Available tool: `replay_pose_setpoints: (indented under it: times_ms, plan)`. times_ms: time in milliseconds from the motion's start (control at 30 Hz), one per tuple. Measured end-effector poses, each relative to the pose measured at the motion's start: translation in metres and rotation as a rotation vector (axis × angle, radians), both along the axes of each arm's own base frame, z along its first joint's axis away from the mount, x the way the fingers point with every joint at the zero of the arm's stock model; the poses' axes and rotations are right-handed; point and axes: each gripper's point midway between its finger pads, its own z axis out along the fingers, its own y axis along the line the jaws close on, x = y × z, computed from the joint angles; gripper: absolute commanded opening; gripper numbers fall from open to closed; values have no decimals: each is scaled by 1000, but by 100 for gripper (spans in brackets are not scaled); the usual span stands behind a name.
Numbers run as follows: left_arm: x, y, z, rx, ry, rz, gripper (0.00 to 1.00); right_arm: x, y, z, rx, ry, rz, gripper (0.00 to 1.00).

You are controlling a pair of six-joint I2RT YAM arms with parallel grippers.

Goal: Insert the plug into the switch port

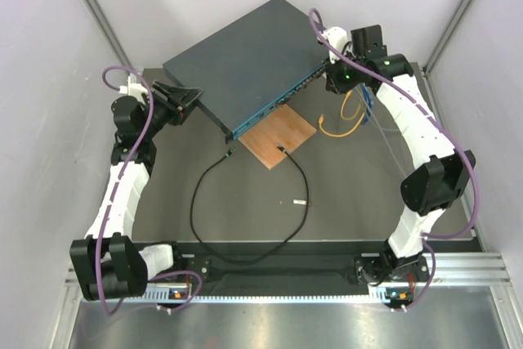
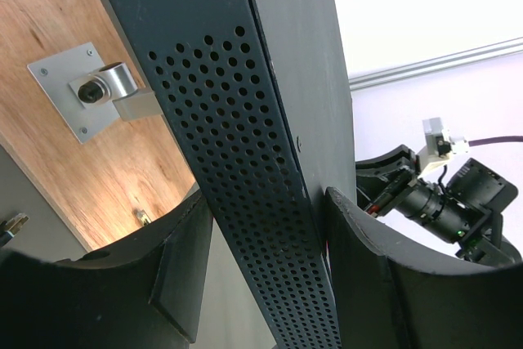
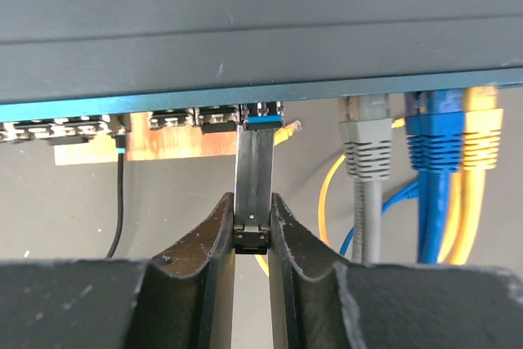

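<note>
Near the tabletop's (image 1: 359, 202) centre, the overhead view showed the tiny dark plug (image 1: 230, 154) of the thin black cable (image 1: 194, 202) lying unheld. Only the right wrist view showed the right gripper (image 3: 252, 206) clenched on a thin grey blue-tipped stick (image 3: 255, 165), the stick's tip at a small dark rectangular switch port (image 3: 265, 109). The left gripper (image 2: 265, 202) clamped the perforated side of the large flat blue-grey switch box (image 1: 245, 55).

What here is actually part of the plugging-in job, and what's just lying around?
Job: switch, its ports, grey plug, left gripper, right gripper (gripping that plug).
Lying about: wooden board, yellow cable, blue cables, black cable, grey cable, loose stick.
</note>
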Motion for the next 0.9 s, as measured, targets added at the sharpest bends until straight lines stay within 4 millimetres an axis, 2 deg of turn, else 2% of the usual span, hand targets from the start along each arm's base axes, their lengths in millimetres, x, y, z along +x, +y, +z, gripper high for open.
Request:
replay_pose_setpoints:
  times_ms: [167, 367, 467, 500, 600, 900]
  plan:
    - [0, 0, 0, 0, 0, 0, 43, 0, 0, 11, 9, -14, 3, 0]
    - [0, 0, 0, 0, 0, 0, 43, 1, 0, 10, 10, -1, 7, 0]
    - [0, 0, 0, 0, 0, 0, 52, 1, 0, 10, 9, -2, 7, 0]
    - [0, 0, 0, 0, 0, 0, 61, 1, 0, 10, 9, -2, 7, 0]
    - [0, 0, 1, 15, -14, -3, 75, 0, 0, 8, 8, 1, 6, 0]
    - [-2, 1, 4, 26, -36, -13, 98, 1, -2, 5, 28, -20, 11, 0]
